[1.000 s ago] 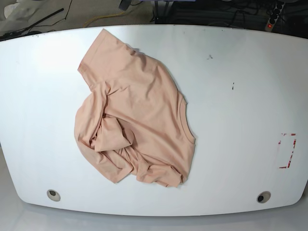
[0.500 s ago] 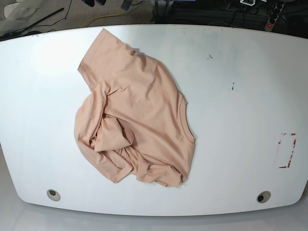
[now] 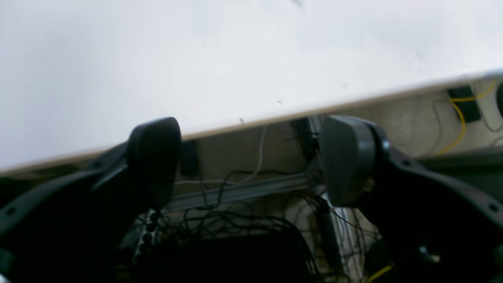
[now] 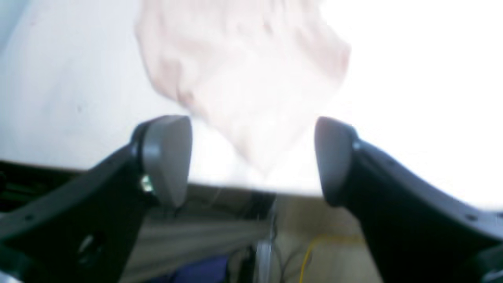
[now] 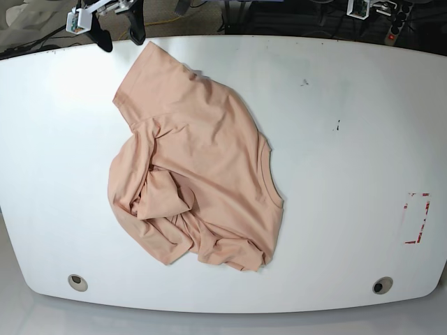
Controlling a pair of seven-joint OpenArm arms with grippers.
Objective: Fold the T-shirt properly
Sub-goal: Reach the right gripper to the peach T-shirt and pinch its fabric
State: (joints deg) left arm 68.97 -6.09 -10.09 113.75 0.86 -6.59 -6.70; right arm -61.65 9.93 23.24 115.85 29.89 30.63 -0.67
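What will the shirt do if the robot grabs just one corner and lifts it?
Probably droop. The shirt lies crumpled in soft folds on the table, so it looks floppy, not stiff. It likely weighs little, being thin cloth. The bunched lower part may drag and unfold rather than rise all together.

Left gripper (image 3: 247, 161) spread wide at the edge of the white tabletop (image 3: 196, 59)

Its two dark fingers (image 3: 153, 157) stand well apart with nothing between them, hanging past the tabletop's pale edge. Below the edge lie tangled black cables (image 3: 235, 228), a grey metal rail (image 3: 243, 190), a white cord (image 3: 257, 157) and, at far right, a yellow cable (image 3: 461, 122). The tabletop surface is blurred.
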